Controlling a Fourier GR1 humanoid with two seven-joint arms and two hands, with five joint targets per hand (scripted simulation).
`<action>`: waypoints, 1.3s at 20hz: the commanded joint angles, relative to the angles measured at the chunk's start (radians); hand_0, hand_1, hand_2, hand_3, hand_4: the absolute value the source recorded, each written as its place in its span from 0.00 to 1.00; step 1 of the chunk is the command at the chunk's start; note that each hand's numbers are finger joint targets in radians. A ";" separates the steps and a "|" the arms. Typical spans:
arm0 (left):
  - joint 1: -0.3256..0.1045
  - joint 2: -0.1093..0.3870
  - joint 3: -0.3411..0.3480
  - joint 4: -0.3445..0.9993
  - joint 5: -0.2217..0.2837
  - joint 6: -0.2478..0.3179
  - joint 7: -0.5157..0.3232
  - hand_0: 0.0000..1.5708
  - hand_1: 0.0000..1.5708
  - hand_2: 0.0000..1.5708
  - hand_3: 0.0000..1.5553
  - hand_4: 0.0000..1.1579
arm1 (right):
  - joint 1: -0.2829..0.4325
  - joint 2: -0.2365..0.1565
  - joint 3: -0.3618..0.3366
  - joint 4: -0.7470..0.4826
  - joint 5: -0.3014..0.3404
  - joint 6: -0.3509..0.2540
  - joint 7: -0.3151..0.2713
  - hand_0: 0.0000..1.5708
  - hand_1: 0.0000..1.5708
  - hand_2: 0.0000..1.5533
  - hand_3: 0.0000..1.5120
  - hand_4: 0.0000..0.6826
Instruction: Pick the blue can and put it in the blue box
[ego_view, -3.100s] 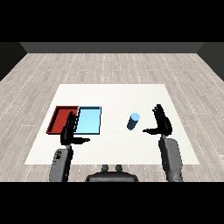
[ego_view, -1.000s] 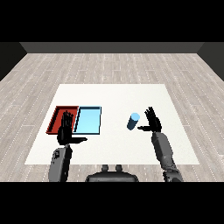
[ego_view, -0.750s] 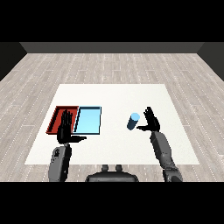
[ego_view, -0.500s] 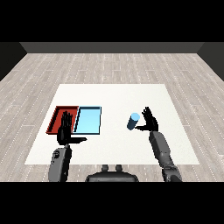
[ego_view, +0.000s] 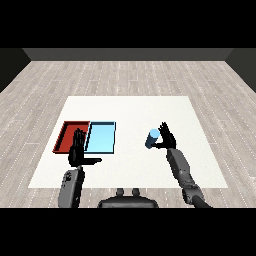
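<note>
Left robot hand: the left robot hand (ego_view: 76, 152) is nearest, raised over the near edge of the red tray (ego_view: 67, 131), fingers straight and spread, thumb out to the side; it holds nothing.
Right robot hand: the right robot hand (ego_view: 165, 138) is spread open, palm turned toward the blue can (ego_view: 152, 138), just beside its right side; the fingers are not curled round it.
Blue can: upright on the white table (ego_view: 130, 109), right of centre, well apart from both trays.
Blue tray: the light blue tray (ego_view: 101, 138) lies touching the red one, to the can's left; nothing lies in it.
Step in hand: by my reading, the reach is at its end and the grasp is not yet made.
Next move: likely calls for closing the fingers and thumb round the can, lifting it, then carrying it left across the table to the blue tray.
Hard to make out: whether the thumb already touches the can I cannot tell; the can's far side and base are partly masked by the hand. The left hand hides part of the red tray's near rim.
</note>
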 joint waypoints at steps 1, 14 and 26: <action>-0.011 -0.020 -0.032 -0.052 -0.015 0.035 0.050 0.00 0.00 0.00 0.00 0.00 | -0.018 0.023 0.005 0.113 0.032 -0.004 -0.105 0.00 0.00 0.00 0.00 0.00; 0.033 0.031 0.034 -0.018 0.032 -0.031 -0.012 0.00 0.00 0.00 0.00 0.00 | -0.086 0.036 0.015 0.085 0.018 -0.025 -0.007 0.00 0.00 0.00 0.00 0.00; 0.006 0.033 0.023 -0.006 0.033 -0.045 0.004 0.00 0.00 0.00 0.00 0.00 | -0.182 0.048 -0.003 0.300 0.053 -0.021 -0.130 0.00 0.00 0.00 0.00 0.00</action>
